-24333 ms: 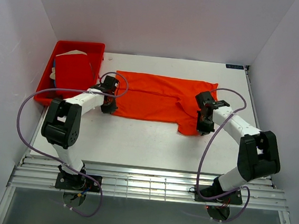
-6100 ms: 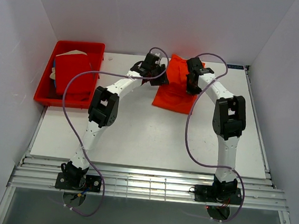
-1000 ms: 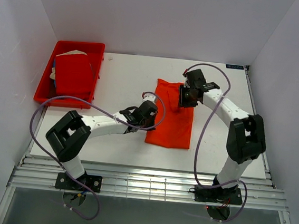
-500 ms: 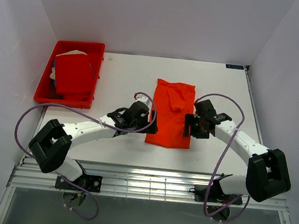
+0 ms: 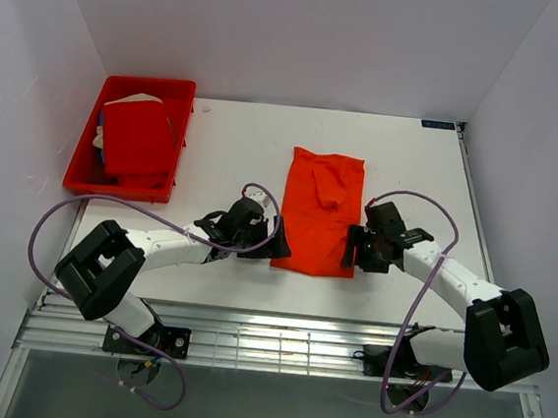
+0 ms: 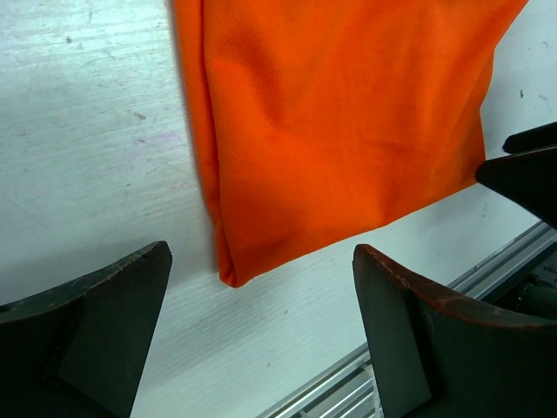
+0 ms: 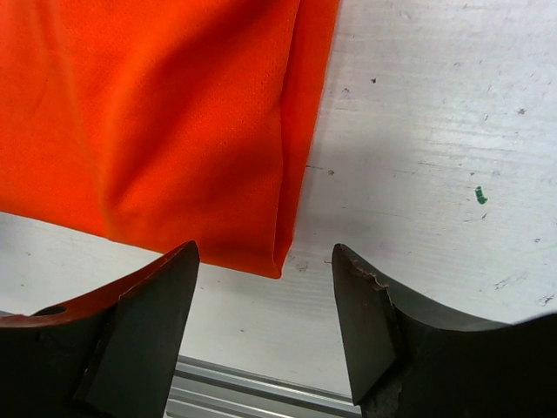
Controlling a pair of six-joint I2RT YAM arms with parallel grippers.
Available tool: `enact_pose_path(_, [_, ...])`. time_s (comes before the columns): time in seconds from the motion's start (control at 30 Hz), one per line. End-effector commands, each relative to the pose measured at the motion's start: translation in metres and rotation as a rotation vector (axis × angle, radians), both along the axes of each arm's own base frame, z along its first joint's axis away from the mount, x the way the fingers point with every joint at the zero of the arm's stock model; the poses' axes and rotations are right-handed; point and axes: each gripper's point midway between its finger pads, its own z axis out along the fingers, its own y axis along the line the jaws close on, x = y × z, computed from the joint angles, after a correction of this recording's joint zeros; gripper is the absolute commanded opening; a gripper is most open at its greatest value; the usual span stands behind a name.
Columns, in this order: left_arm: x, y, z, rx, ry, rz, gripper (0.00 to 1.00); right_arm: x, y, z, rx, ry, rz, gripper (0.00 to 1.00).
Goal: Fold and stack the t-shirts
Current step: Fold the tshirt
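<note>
The left gripper (image 5: 278, 241) and right gripper (image 5: 353, 252), both spread and empty, flank the folded orange shirt's (image 5: 320, 213) near corners on the surface (image 5: 225, 154), probably lined up for 1 more fold.

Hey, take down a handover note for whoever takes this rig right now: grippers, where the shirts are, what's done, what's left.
Left gripper: open, empty, at the near left corner of the orange t-shirt.
Right gripper: open, empty, at its near right corner.
Orange t-shirt: folded into a narrow rectangle, flat in the middle of the table.
Red t-shirt: folded, in the tray at far left.
Done: both shirts are folded.
Left: perhaps one more fold of the orange one, then stacking; the shirts lie apart.
</note>
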Motion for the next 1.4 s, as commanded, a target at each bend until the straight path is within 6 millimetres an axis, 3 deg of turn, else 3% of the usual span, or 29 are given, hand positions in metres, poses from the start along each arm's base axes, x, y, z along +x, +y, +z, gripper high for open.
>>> enact_pose_path(0.0, [0.005, -0.016, 0.009, -0.092, -0.018, -0.018, 0.95, -0.003, 0.008, -0.008, 0.047, 0.008, -0.004, 0.68])
enact_pose_path(0.5, [-0.002, -0.003, -0.020, 0.010, 0.066, 0.006, 0.89, -0.006, 0.017, -0.025, 0.089, 0.041, -0.005, 0.62])
enact_pose_path(0.93, [-0.012, 0.007, -0.052, 0.169, 0.153, -0.003, 0.67, -0.011, 0.015, -0.031, 0.070, 0.059, -0.002, 0.50])
enact_pose_path(1.07, [-0.018, 0.011, -0.064, 0.223, 0.183, -0.009, 0.54, -0.011, 0.015, -0.033, 0.060, 0.066, 0.000, 0.43])
enact_pose_path(1.17, [-0.022, 0.014, -0.073, 0.257, 0.202, -0.025, 0.38, -0.011, 0.015, -0.034, 0.056, 0.067, 0.003, 0.36])
enact_pose_path(1.2, [-0.024, 0.015, -0.077, 0.269, 0.210, -0.029, 0.27, -0.011, 0.014, -0.035, 0.051, 0.070, 0.005, 0.34])
enact_pose_path(1.27, [-0.028, 0.016, -0.080, 0.278, 0.225, -0.043, 0.15, -0.013, 0.014, -0.037, 0.043, 0.079, 0.014, 0.25])
enact_pose_path(1.3, [-0.029, 0.016, -0.081, 0.282, 0.228, -0.046, 0.02, -0.014, 0.014, -0.038, 0.040, 0.084, 0.017, 0.21])
enact_pose_path(1.37, [-0.033, 0.014, -0.077, 0.278, 0.230, -0.067, 0.00, -0.018, 0.014, -0.038, 0.026, 0.101, 0.034, 0.08])
